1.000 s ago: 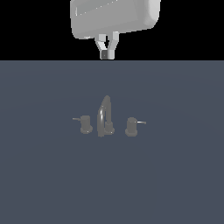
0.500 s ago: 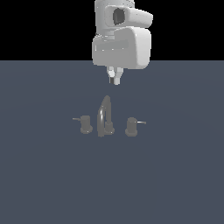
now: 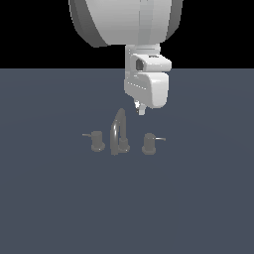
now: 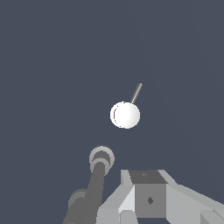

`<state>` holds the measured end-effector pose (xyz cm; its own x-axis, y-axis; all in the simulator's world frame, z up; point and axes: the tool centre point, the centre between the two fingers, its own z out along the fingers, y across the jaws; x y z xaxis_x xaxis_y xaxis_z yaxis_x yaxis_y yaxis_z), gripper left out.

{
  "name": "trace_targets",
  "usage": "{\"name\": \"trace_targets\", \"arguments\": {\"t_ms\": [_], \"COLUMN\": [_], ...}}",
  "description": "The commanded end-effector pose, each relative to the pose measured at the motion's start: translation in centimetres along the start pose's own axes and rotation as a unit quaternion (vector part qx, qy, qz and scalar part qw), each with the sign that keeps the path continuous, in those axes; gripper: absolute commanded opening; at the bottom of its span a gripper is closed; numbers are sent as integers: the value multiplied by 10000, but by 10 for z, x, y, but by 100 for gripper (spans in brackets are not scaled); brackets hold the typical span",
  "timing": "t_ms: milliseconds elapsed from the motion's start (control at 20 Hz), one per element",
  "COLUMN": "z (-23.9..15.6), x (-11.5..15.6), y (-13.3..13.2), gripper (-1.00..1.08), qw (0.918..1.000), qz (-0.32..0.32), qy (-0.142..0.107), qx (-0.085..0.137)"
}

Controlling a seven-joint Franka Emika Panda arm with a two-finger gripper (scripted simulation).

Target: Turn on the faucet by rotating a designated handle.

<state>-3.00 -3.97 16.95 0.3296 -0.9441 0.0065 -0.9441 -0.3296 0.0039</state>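
Note:
The faucet (image 3: 118, 133) is a small grey set with an arched spout in the middle and a stubby post on each side. The handle (image 3: 149, 143) is the post on the exterior view's right, with a bright thin rod (image 3: 159, 139) pointing outward. My gripper (image 3: 141, 108) hangs just above and behind it, close to the spout's top, touching nothing. Its fingers look pressed together with nothing between them. In the wrist view the handle (image 4: 125, 115) shows as a bright round cap with its rod (image 4: 137, 92), the spout (image 4: 99, 171) lies beside it, and one finger (image 4: 148, 199) fills the lower edge.
The twin post (image 3: 97, 142) with a duller rod stands on the exterior view's left of the spout. Everything sits on a flat dark blue-grey surface (image 3: 198, 208). The bulky white arm (image 3: 129, 25) fills the upper part of the exterior view.
The arm has come down and shifted toward the exterior view's right, from high above the spout to just above the right-hand handle. The faucet has not moved.

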Motion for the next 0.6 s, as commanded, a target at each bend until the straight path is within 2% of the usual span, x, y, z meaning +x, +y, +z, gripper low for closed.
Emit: {"name": "trace_targets", "arguments": {"t_ms": [0,550], "z": [19,84], "x": [14,66], "y": [-6,-19], "gripper": [-100,-100], "qw": [9993,9856], "qz": [371,1691], "qy": [1,-13], "qx": [1,3]}}
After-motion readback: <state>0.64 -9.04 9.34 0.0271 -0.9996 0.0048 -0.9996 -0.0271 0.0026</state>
